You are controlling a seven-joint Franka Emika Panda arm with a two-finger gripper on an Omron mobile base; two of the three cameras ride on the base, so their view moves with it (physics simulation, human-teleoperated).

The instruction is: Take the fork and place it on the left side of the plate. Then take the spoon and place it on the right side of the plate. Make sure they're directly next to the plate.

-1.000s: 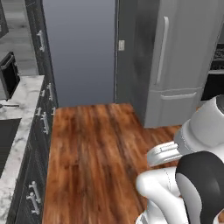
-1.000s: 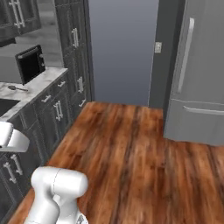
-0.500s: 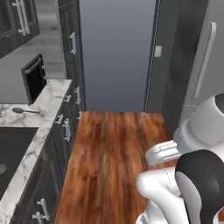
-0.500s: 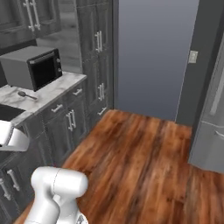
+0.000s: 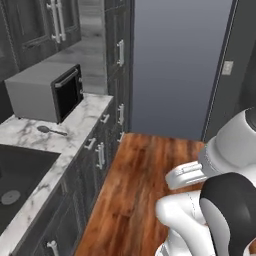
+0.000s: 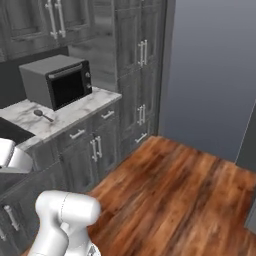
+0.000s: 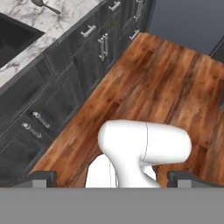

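Here the sink (image 5: 20, 175) sat sunk into the marble counter (image 5: 75, 135) at the left, and beyond it the spoon (image 5: 51, 131) lay flat near the counter's far end, just in front of the grey microwave (image 5: 47, 92), handle pointing toward the counter's front edge. To the right stretched the wooden floor (image 6: 190, 190). The arm was folded low and tucked close over the base, its gripper (image 7: 111, 179) spread wide with nothing between the fingertips (image 7: 41, 178), aimed down at the floor beside the dark cabinets (image 7: 65, 74).
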